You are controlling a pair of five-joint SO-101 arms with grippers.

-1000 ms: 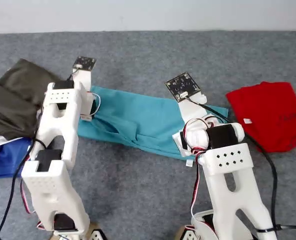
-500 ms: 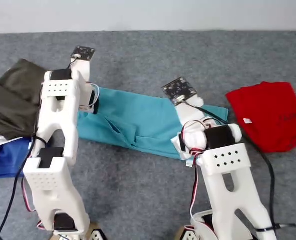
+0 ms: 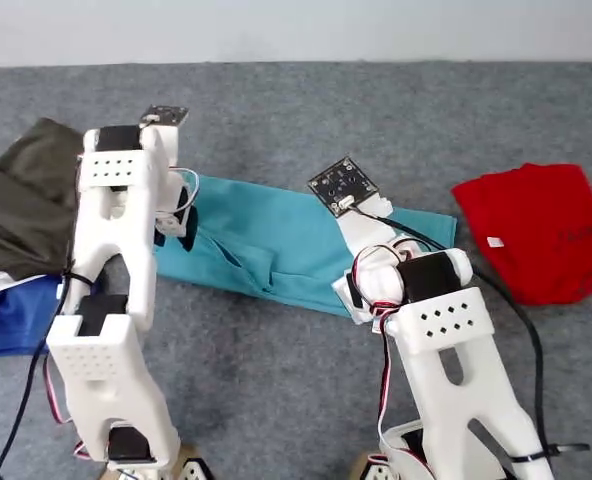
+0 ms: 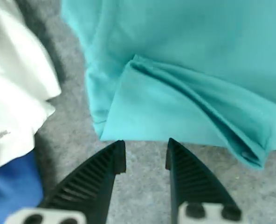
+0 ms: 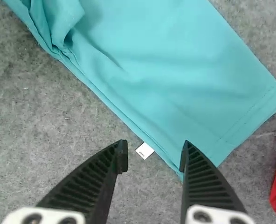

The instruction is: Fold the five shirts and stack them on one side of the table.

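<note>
Teal shirt, long creased band; left claw, right claw parted, empty

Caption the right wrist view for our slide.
Open right gripper at the edge of the teal shirt and its white tag.

Colour log: shirts, table, grippers.
Teal shirt plain; red shirt with faint darker print; olive shirt, blue shirt plain; white shirt with small dark print; table mottled grey; left gripper and right gripper black.

bright, even, diffuse light from above; soft, short shadows
</note>
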